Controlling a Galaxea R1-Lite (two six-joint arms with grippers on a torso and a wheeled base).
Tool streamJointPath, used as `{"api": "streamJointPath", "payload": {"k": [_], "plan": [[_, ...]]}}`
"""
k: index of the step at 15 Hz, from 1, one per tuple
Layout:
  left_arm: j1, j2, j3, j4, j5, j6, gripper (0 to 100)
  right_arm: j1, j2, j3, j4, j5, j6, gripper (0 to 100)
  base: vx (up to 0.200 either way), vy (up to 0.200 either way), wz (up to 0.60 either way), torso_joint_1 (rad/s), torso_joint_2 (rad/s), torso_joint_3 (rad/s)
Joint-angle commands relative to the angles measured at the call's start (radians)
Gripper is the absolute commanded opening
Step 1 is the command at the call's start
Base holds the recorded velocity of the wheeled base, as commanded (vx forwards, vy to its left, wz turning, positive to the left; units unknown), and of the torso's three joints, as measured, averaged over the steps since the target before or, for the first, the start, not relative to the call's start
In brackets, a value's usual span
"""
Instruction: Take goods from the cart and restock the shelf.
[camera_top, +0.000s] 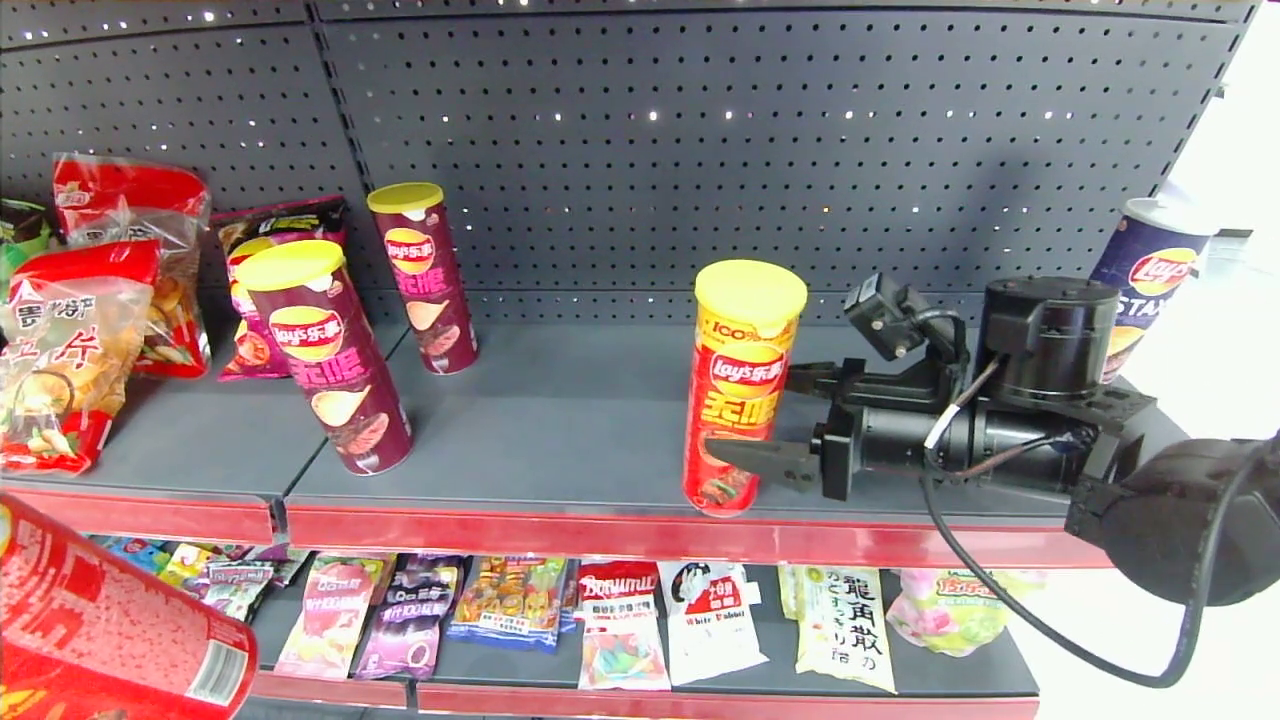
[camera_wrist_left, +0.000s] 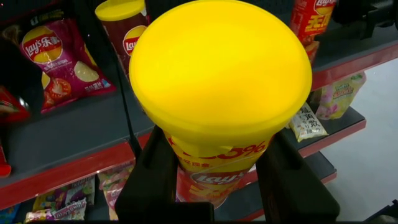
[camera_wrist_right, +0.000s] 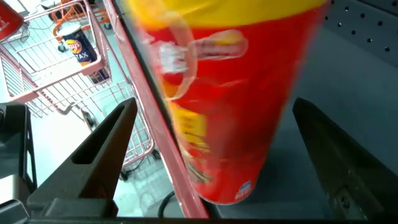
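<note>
A red chip can (camera_top: 740, 385) with a yellow lid stands upright near the front edge of the grey shelf (camera_top: 560, 420). My right gripper (camera_top: 755, 415) is open, one finger on each side of this can. The right wrist view shows the same can (camera_wrist_right: 236, 106) between the spread fingers (camera_wrist_right: 106, 149), with gaps on both sides. My left gripper (camera_wrist_left: 214, 155) is shut on a second red chip can (camera_wrist_left: 217, 81), seen lid first. That can's body (camera_top: 100, 620) lies low at the left, below the shelf front.
Two purple chip cans (camera_top: 330, 350) (camera_top: 420, 275) and snack bags (camera_top: 70, 350) stand on the shelf's left part. A blue can (camera_top: 1150, 270) stands at the far right. The lower shelf (camera_top: 960, 670) holds several packets. A wire cart (camera_wrist_right: 56, 68) with a blue can (camera_wrist_right: 78, 46) stands behind.
</note>
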Motion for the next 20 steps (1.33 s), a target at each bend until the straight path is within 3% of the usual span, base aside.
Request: {"api": "streamJointPath", "payload": {"k": [1,4,7,9,12,14,16,17,18,20], "plan": [[0.000,0.007,-0.002,0.000,-0.001,0.000,0,-0.007,-0.067,0.051,-0.001,-0.003,-0.001,100,0.000,0.000,0.00,0.000,0.00,0.000],[0.000,0.013,-0.002,0.000,-0.003,0.001,0,-0.022,-0.158,0.140,-0.001,-0.006,0.001,100,0.000,0.000,0.00,0.000,0.00,0.000],[0.000,0.043,-0.003,-0.040,-0.005,0.000,0,-0.076,-0.339,0.327,0.000,-0.008,-0.010,100,0.000,0.000,0.00,0.000,0.00,0.000],[-0.002,0.066,-0.003,-0.072,-0.005,0.000,0,-0.116,-0.452,0.404,0.000,-0.058,-0.013,100,0.000,0.000,0.00,0.000,0.00,0.000],[-0.002,0.095,-0.003,-0.093,-0.006,-0.006,0,-0.191,-0.814,0.550,0.051,-0.301,0.017,100,0.000,0.000,0.00,0.000,0.00,0.000],[-0.002,0.099,-0.002,-0.093,-0.009,-0.006,0,-0.292,-1.071,0.501,0.306,-0.402,0.054,100,0.000,0.000,0.00,0.000,0.00,0.000],[-0.002,0.107,-0.003,-0.093,-0.009,-0.008,0,-0.369,-1.302,0.392,0.689,-0.445,0.057,100,0.000,0.000,0.00,0.000,0.00,0.000],[-0.002,0.107,0.000,-0.093,-0.009,-0.008,0,-0.419,-1.430,0.293,0.968,-0.479,0.057,100,0.000,0.000,0.00,0.000,0.00,0.000],[-0.002,0.106,0.003,-0.093,-0.011,-0.008,0,-0.451,-1.488,0.243,1.114,-0.508,0.063,100,0.000,0.000,0.00,0.000,0.00,0.000],[-0.002,0.107,0.002,-0.095,-0.011,-0.008,0,-0.488,-1.549,0.251,1.172,-0.549,0.111,100,0.000,0.000,0.00,0.000,0.00,0.000]]}}
